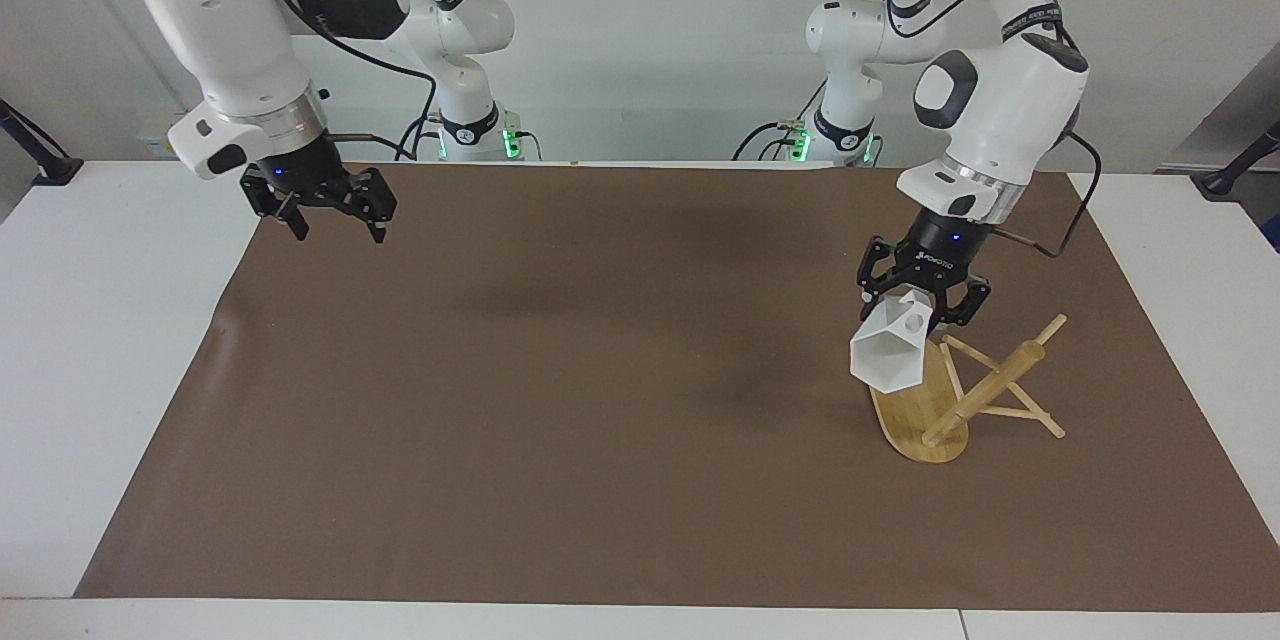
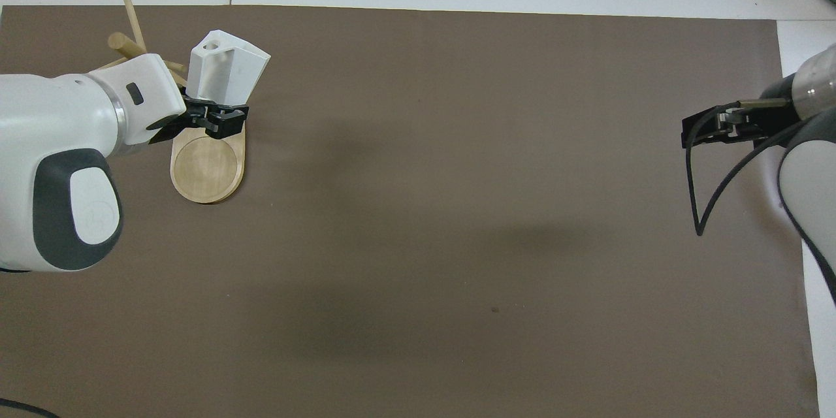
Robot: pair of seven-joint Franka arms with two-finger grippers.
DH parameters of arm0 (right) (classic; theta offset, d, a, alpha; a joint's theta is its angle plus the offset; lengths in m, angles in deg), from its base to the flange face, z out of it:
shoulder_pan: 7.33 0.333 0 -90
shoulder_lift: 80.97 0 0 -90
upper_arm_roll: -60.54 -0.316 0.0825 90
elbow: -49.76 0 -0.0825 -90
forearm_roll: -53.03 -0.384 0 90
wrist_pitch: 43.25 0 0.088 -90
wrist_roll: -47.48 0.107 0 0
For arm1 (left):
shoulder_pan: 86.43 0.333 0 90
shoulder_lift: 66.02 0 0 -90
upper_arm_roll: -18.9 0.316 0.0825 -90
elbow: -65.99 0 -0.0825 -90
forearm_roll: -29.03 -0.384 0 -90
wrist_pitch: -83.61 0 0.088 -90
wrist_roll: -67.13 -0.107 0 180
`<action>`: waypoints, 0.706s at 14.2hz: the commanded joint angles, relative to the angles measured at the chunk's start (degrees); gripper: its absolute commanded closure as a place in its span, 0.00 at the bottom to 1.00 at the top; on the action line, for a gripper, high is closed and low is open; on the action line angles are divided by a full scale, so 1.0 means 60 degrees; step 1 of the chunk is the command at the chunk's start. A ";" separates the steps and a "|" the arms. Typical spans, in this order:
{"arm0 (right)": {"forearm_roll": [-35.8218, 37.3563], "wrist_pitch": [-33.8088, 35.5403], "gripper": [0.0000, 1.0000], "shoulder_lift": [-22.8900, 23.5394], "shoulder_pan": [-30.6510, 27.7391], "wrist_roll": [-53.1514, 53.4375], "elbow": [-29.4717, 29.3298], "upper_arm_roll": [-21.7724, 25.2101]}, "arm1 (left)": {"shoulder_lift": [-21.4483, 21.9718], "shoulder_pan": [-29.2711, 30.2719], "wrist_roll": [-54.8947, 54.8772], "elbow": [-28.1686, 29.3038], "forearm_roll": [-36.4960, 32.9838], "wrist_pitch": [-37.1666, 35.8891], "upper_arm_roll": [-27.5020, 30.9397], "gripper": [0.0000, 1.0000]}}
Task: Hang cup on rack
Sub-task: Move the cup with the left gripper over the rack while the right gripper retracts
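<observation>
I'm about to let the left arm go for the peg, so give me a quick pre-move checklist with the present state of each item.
1. Cup held by the left gripper at its handle end: ok.
2. Handle hole visible and unblocked: ok.
3. Cup over the rack base, off the table: ok.
4. Hole lined up with a peg: cannot tell.
5. Right gripper open, waiting over the mat edge at the right arm's end, away from the rack: ok.
6. Rack standing upright: cannot tell; its post looks tilted in both views.
</observation>
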 commanded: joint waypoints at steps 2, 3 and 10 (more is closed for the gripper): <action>0.0112 -0.0064 0.00 -0.0314 0.0010 -0.0112 0.0097 0.0385 | -0.0290 0.0062 0.0782 0.0058 -0.0249 0.0669 -0.0033 1.00; 0.0083 -0.0064 0.00 -0.0344 0.0010 -0.0082 0.0053 0.0414 | -0.0334 0.0120 0.0842 0.0058 -0.0249 0.0728 -0.0018 1.00; -0.0020 0.0170 0.00 -0.0651 0.0010 -0.0038 0.0359 0.0970 | -0.0496 0.0237 0.1575 0.0117 -0.0249 0.0934 -0.0004 1.00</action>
